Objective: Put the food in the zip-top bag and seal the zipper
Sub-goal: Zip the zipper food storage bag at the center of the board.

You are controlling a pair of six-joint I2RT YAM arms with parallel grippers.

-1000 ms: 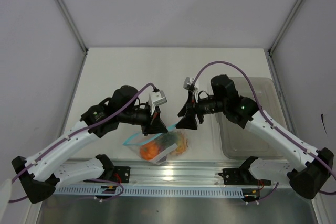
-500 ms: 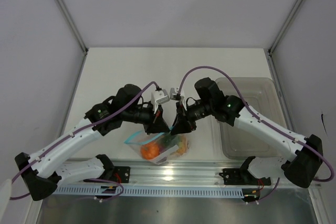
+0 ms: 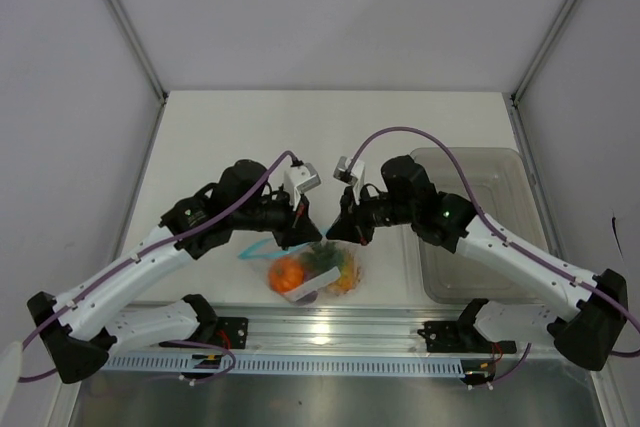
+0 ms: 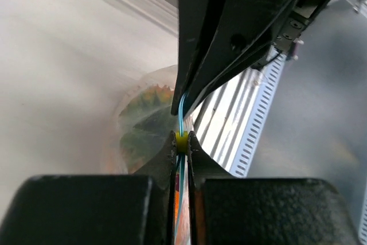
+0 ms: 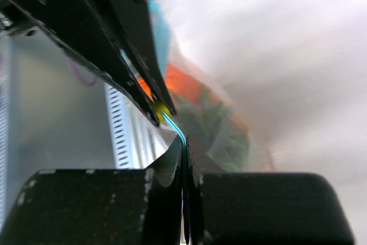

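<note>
The clear zip-top bag (image 3: 330, 275) hangs near the front edge between the two arms. Inside it I see food: an orange piece (image 3: 287, 275) and the pineapple's green crown (image 3: 322, 258). My left gripper (image 3: 301, 237) is shut on the teal zipper (image 4: 183, 107), right at a small yellow slider (image 4: 181, 142). My right gripper (image 3: 338, 233) is shut on the same zipper (image 5: 174, 127), a short way from the left one. In the right wrist view the yellow slider (image 5: 160, 109) sits at the left gripper's tips, with orange food (image 5: 180, 81) and green crown (image 5: 223, 133) blurred behind.
A grey translucent bin (image 3: 470, 232) stands at the right under the right arm. The metal rail (image 3: 330, 332) with the arm bases runs along the front edge just below the bag. White walls close in the table's sides and back.
The right gripper came in from the right to the bag's mouth and shut on the zipper next to the left gripper. The bag has stayed in about the same place.
</note>
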